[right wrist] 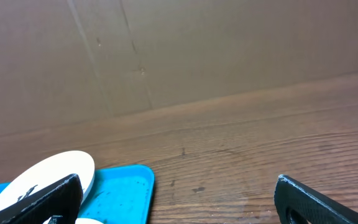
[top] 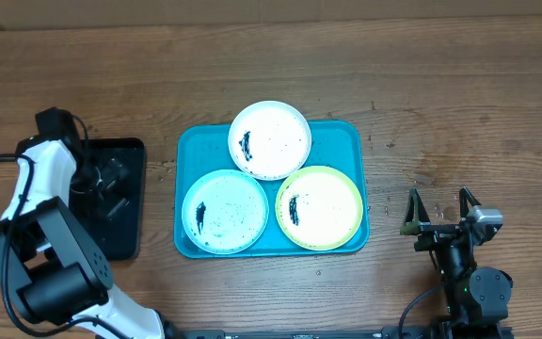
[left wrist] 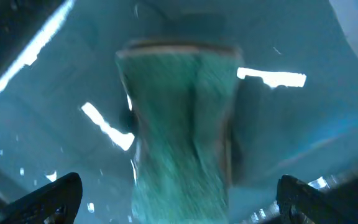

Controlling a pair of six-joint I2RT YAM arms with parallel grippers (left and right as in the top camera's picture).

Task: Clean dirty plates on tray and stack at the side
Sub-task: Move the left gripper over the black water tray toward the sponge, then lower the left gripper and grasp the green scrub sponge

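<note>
the turquoise tray (top: 200,151) is set at the middle of the tabletop (top: 459,85), with its long axis running left to right, parallel to the near edge. three round plates are laid in it, faces up. the white plate (top: 269,139) is placed at the far side and overhangs the tray's far rim. the light blue plate (top: 224,211) is set in the near left corner and the yellow-green plate (top: 319,208) in the near right corner. the three are packed close together, rims touching or nearly so. a dark smear is seen left of centre on each plate, and the light blue one is also speckled.

a narrower black tray (top: 125,235) is placed toward the left edge, apart from the turquoise tray, its long axis running from far to near. the left fingers (left wrist: 48,199) are positioned low over it, spread wide and released. between them a green pad (left wrist: 182,137) is seen on the wet black surface, its long axis pointing away from the wrist camera. this view is blurred, so it cannot be told whether the pad is touched.

the right fingers (right wrist: 316,202) are found near the right end of the near edge, well apart from the turquoise tray. they are pointed toward the far edge, spread wide, with nothing grasped or touched.
</note>
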